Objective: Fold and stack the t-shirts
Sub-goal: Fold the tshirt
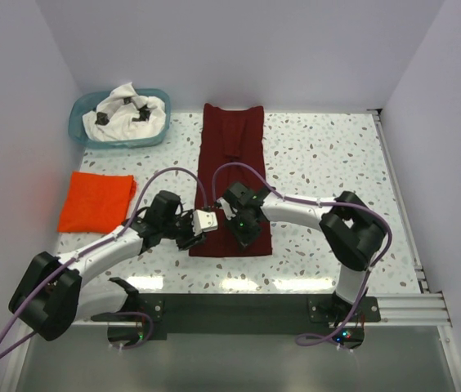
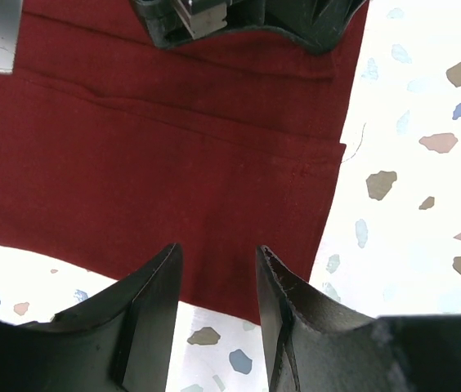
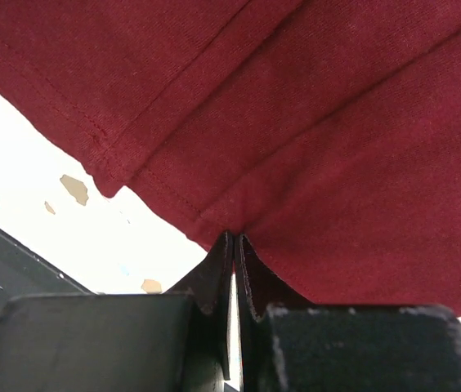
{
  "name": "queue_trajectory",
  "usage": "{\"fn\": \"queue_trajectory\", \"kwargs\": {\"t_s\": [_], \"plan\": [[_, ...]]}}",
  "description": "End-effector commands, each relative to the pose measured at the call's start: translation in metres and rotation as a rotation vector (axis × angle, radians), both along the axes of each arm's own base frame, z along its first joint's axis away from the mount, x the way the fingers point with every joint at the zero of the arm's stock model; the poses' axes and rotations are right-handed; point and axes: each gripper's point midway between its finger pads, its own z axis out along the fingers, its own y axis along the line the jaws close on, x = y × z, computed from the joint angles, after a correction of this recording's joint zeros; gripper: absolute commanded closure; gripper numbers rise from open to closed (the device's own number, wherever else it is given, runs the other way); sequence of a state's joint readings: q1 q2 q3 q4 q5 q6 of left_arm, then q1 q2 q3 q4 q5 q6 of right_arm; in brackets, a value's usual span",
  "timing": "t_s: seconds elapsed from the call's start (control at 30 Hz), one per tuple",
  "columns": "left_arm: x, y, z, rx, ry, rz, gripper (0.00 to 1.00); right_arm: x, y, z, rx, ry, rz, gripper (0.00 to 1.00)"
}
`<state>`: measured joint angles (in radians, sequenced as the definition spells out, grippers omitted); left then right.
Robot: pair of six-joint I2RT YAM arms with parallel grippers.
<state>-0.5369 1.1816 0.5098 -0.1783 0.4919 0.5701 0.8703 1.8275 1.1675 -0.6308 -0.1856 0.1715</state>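
The maroon tee [image 1: 230, 147] lies as a long narrow strip down the middle of the table [image 1: 328, 163], its near end under both my wrists. The orange tee [image 1: 96, 202] sits folded at the left, well apart from it, and the white tee [image 1: 126, 112] is bunched in the basket [image 1: 79, 131] at upper left.

My right pincer [image 3: 234, 245] is clamped tight on the maroon hem, close to a corner. My left pincer [image 2: 218, 273] hangs with its fingers parted over the same near edge, holding nothing.

I judge this cloth light, limp and a little clingy. It will sag and drag rather than slide, and any part not held will trail behind. The best hold looks to be the near corners, pinching through all layers at the stitched hem, one pincer at each.

From above, the arms cover part of the near end of the strip, but I can see both near corners there. The right wrist view does not show how many layers I have pinched, nor whether the tips reach the table. The white tee's print is too crumpled to read.
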Motion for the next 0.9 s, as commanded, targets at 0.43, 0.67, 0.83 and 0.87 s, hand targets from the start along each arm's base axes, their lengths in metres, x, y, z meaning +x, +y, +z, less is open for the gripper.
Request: {"fn": "queue_trajectory", "kwargs": {"t_s": [0.43,0.67,0.83,0.87], "plan": [[-0.004,-0.002,0.001,-0.003,-0.017,-0.054,0.54,-0.013,0.024,0.052,0.185,0.01,0.106,1.0],[-0.004,-0.003,0.002,-0.005,-0.014,-0.06,0.53,-0.015,0.023,0.035,0.161,0.044,0.11,1.0],[-0.004,-0.003,0.005,-0.004,-0.017,-0.069,0.45,-0.016,0.023,0.022,0.144,0.064,0.115,0.91],[-0.004,-0.004,0.006,-0.008,-0.017,-0.072,0.43,-0.017,0.024,0.022,0.144,0.069,0.122,0.83]]}}
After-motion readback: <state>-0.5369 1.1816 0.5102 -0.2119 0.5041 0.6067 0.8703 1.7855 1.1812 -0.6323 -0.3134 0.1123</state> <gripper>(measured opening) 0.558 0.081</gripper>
